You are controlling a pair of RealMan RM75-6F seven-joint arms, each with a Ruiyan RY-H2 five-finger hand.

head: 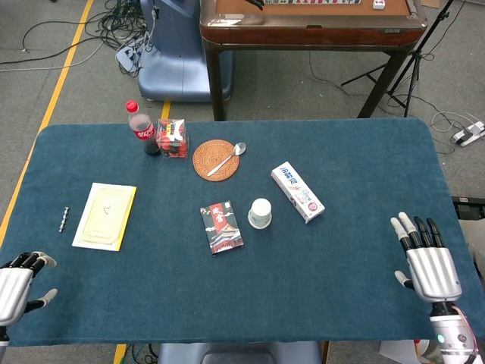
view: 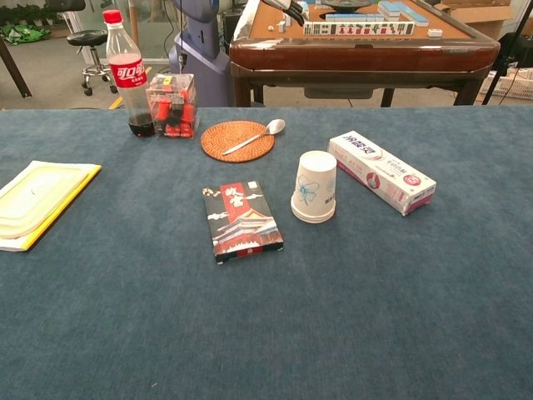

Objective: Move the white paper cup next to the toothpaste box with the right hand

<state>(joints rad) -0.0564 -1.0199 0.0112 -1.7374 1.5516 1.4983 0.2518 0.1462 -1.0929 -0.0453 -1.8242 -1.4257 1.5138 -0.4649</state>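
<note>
The white paper cup (head: 260,213) (view: 315,187) stands upside down on the blue table, just left of the toothpaste box (head: 298,191) (view: 381,172), with a small gap between them. My right hand (head: 427,262) hovers at the table's front right corner, fingers spread and holding nothing, far from the cup. My left hand (head: 17,282) is at the front left corner, fingers apart and empty. Neither hand shows in the chest view.
A dark card box (head: 221,227) (view: 241,221) lies left of the cup. Behind are a woven coaster with a spoon (head: 217,159), a cola bottle (head: 142,128), a clear box of red items (head: 172,138). A yellow-white pad (head: 105,215) and a small screw (head: 64,219) lie left.
</note>
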